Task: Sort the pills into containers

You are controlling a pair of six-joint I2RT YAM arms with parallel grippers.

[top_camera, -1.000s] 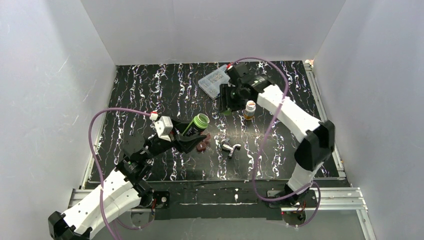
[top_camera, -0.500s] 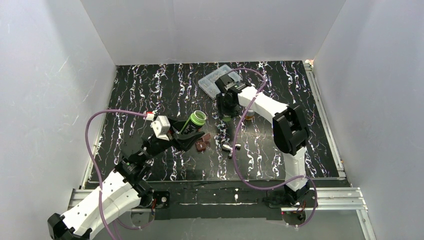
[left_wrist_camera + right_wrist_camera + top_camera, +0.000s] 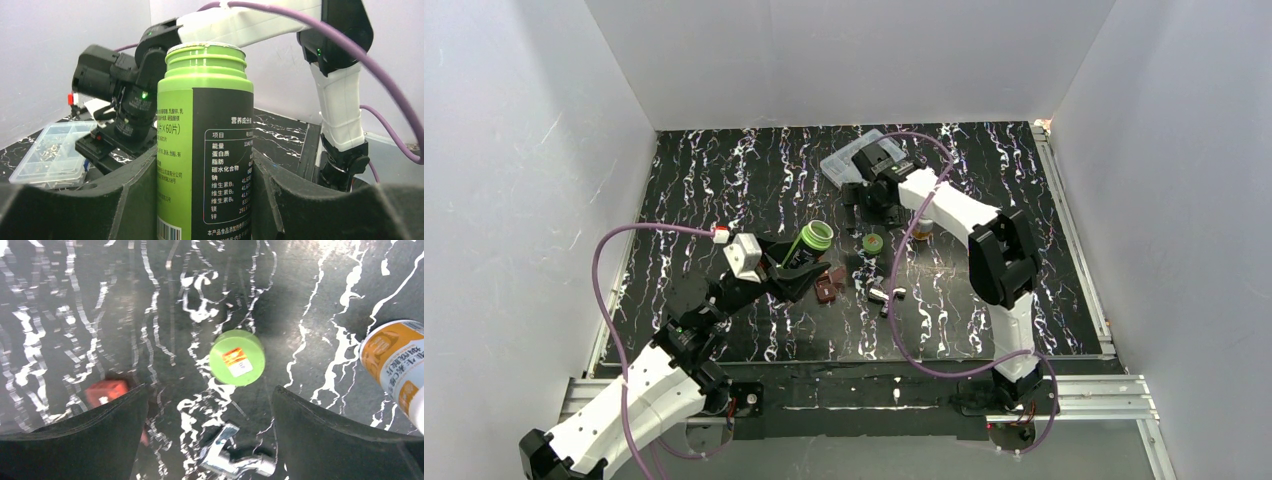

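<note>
Left end effector grips uncapped dark green-necked bottle. Right end effector spread wide above bright green round cap on worktop.

The bottle wears a glossy printed label under a matt green plastic neck; the cap is smooth plastic, the surface glossy black, white-veined.

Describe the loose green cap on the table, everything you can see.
The green cap is a round, plastic-looking lid, bright green, with a small orange-and-white sticker on its upward face. It lies flat on the black marbled table. Nothing grips it: the right gripper hangs open above it.
</note>
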